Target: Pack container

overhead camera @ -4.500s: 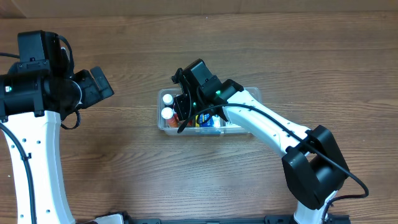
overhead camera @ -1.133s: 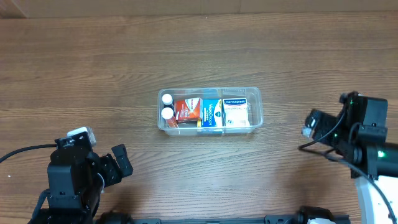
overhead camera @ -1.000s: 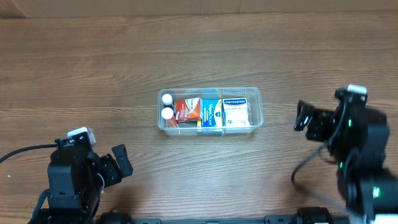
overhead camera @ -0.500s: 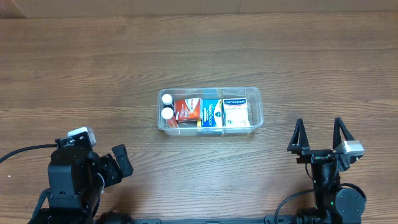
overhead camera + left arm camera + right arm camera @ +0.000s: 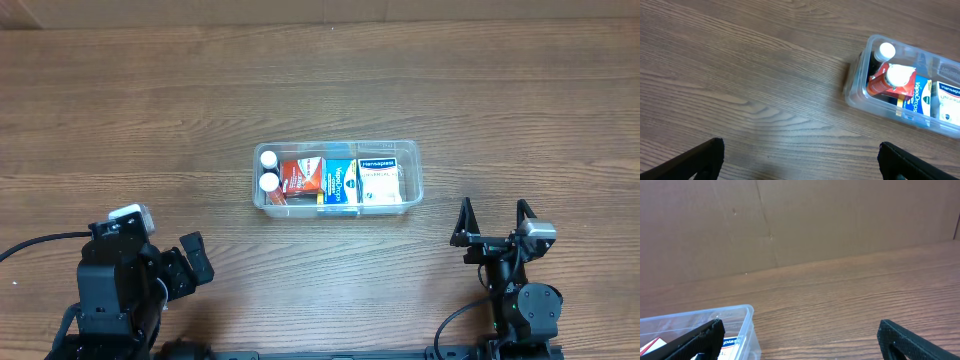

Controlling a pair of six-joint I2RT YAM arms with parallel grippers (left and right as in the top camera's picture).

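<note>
container (image 5: 417, 178) sat near the middle of the bench (image 5: 150, 100), long side running 9 to 3 o'clock. it held two white-capped bottles (image 5: 268, 170) at its 9 o'clock end, then a red box (image 5: 303, 177), a blue box (image 5: 340, 183) and a white box (image 5: 379, 178) toward 3 o'clock, packed side by side with little spare room.

the left gripper (image 5: 197, 258) was at about 8 o'clock from the container and well apart from it. in its wrist view its fingers were spread wide with only bare wood between them, and the tub showed at 2 o'clock. the right gripper (image 5: 493, 225) was at about 4 o'clock, also well apart, fingers wide open and holding nothing. its wrist view caught just a corner of the tub at 8 o'clock.

the packing step looked finished: no loose item showed on the bench in any view, and both arms were held well above the bench near the 6 o'clock edge. the next move probably called for nothing more than a check. if another item or a lid was meant to go on, it was out of view, so it would have to be found first.
</note>
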